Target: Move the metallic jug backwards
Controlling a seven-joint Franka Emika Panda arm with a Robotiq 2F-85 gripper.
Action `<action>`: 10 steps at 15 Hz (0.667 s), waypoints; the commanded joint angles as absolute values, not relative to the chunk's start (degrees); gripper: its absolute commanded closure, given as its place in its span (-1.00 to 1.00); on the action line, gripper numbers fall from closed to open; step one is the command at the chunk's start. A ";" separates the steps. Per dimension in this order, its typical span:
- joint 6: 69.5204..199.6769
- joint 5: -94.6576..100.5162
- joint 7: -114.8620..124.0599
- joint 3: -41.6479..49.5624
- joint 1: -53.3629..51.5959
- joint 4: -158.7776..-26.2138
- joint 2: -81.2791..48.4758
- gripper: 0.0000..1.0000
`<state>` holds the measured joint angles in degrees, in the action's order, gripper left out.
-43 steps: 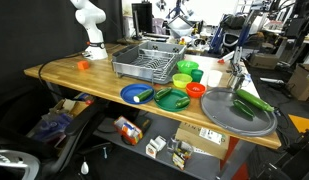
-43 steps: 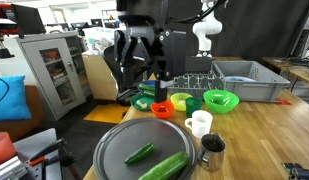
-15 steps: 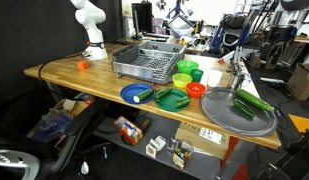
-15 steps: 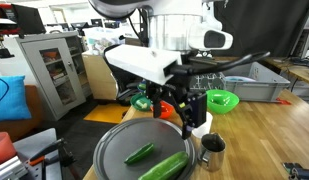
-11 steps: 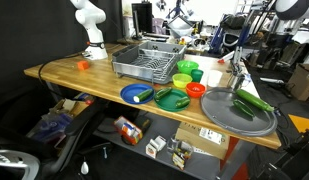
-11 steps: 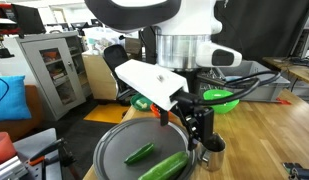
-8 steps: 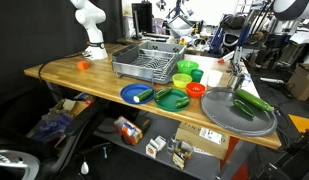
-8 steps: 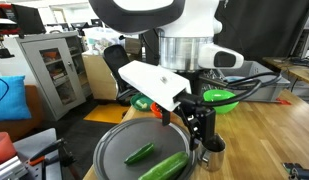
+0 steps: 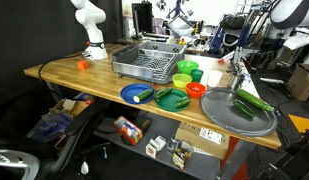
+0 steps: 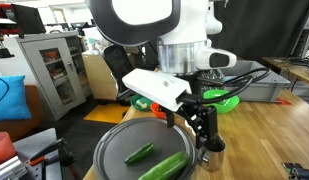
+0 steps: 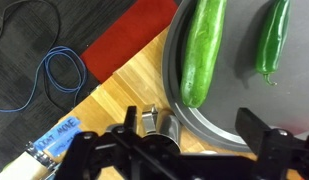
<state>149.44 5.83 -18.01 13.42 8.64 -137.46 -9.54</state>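
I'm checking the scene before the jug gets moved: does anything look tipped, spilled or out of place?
Nothing stands out. The metallic jug stands upright on the table beside the grey tray, two green vegetables lie inside the tray, and no spill shows.

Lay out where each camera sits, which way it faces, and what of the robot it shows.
Exterior view: off the long side of the wooden table, looking across it at dish rack and grey tray; arm upper right.
Exterior view: close by the tray's end, looking along the table; arm fills the middle, gripper at the metallic jug.
Wrist view: looking straight down; open fingers at the bottom, jug between.
Shared: all show the tray and its green vegetables.
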 commanded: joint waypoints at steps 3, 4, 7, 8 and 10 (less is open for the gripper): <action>161.43 11.53 -10.66 13.62 9.08 -137.58 -16.68 -1.00; 162.92 11.70 -9.86 13.82 9.08 -137.49 -18.04 -1.00; 166.82 12.32 -8.05 15.11 8.49 -137.12 -21.36 -1.00; 168.44 12.74 -7.40 15.86 8.12 -136.89 -22.31 -1.00; 170.95 12.04 -7.38 15.91 8.43 -136.57 -23.52 -1.00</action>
<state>167.50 10.99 -8.95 15.16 8.59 -137.36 -21.82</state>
